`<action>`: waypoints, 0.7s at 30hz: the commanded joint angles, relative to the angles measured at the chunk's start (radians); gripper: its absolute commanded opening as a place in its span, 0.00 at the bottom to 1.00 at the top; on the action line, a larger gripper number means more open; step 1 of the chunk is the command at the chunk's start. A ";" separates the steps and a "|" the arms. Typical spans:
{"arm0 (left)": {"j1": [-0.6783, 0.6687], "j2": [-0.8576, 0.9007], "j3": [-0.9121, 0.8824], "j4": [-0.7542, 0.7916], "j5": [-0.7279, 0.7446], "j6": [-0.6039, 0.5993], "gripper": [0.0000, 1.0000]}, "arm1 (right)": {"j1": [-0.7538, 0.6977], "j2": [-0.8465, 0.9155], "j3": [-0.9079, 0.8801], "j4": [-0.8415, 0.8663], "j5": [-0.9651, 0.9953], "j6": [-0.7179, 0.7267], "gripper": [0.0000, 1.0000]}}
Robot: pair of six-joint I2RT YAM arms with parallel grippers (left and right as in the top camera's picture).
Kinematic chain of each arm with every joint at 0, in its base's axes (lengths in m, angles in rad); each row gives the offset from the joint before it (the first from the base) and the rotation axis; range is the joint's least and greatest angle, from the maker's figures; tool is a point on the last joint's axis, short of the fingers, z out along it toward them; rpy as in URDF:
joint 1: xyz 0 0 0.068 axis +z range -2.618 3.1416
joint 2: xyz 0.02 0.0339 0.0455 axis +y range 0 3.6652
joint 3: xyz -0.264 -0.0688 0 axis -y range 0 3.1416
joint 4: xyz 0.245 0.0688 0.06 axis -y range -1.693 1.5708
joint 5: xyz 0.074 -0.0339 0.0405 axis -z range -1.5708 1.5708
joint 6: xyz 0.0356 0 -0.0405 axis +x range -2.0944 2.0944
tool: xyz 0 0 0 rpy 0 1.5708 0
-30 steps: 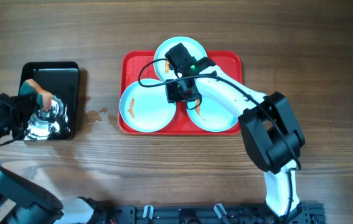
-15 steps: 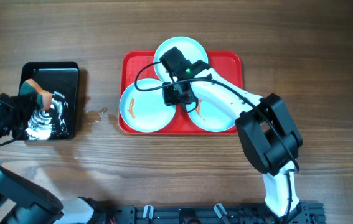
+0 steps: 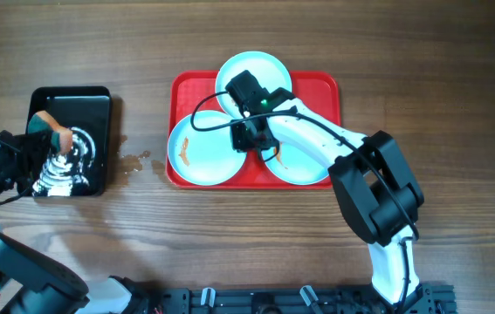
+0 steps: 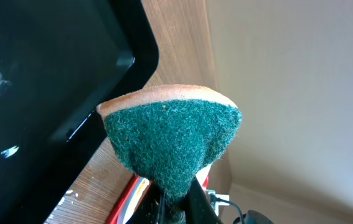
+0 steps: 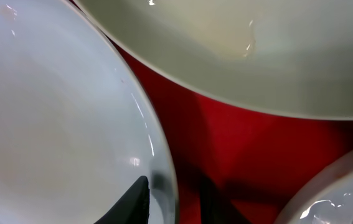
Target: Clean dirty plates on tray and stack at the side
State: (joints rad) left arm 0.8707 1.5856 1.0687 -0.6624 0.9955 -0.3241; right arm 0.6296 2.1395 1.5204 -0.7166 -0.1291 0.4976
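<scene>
Three pale blue plates lie on the red tray [image 3: 321, 87]: a back one [image 3: 269, 70], a left one [image 3: 203, 153] with an orange smear, and a right one [image 3: 304, 166], also smeared. My right gripper [image 3: 249, 138] is down at the left plate's right rim. In the right wrist view the left plate [image 5: 51, 112] has one finger on its top, the other finger beside the rim over the tray [image 5: 238, 149], and a narrow gap remains. My left gripper [image 4: 179, 199] is shut on a green and orange sponge [image 4: 173, 137] over the black tray [image 3: 68, 100].
The black tray at the far left holds water with white reflections [image 3: 64, 170]. Small wet spots [image 3: 134, 160] mark the wood between the two trays. The right arm's cable and links cross over the right plate. In the right wrist view the back plate [image 5: 257, 50] fills the top.
My right gripper has shifted slightly toward me at the left plate's rim and its jaws have narrowed. The left arm with the sponge has barely moved; the reflection on the water under it has changed shape.
</scene>
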 commanded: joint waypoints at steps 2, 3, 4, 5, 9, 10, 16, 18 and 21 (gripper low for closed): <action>-0.005 -0.014 -0.005 0.034 0.035 0.003 0.04 | 0.002 0.015 -0.008 0.002 0.018 0.008 0.29; -0.005 -0.014 -0.005 0.027 0.047 0.001 0.04 | 0.002 0.015 -0.008 0.002 0.018 0.010 0.29; -0.005 -0.015 -0.005 0.018 0.083 0.002 0.04 | 0.002 0.015 -0.008 0.002 0.018 0.010 0.29; -0.005 -0.015 -0.005 0.019 0.111 0.009 0.04 | 0.002 0.015 -0.008 0.002 0.018 0.010 0.29; -0.003 -0.015 -0.005 0.024 0.061 -0.002 0.04 | 0.002 0.015 -0.008 0.001 0.016 0.011 0.29; -0.004 -0.015 -0.005 0.015 0.105 0.003 0.04 | 0.002 0.015 -0.008 0.000 0.013 0.010 0.29; -0.016 -0.015 -0.005 0.005 0.088 0.000 0.04 | 0.002 0.015 -0.008 0.000 -0.002 0.030 0.43; -0.025 -0.014 -0.005 0.029 0.025 0.032 0.04 | 0.002 0.015 -0.008 0.001 -0.002 0.046 0.45; -0.025 -0.015 -0.005 -0.018 0.121 -0.009 0.04 | 0.002 0.015 -0.008 0.000 -0.005 0.082 0.37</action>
State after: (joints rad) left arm 0.8520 1.5856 1.0657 -0.6563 1.0290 -0.3252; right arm 0.6296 2.1391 1.5204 -0.7136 -0.1333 0.5331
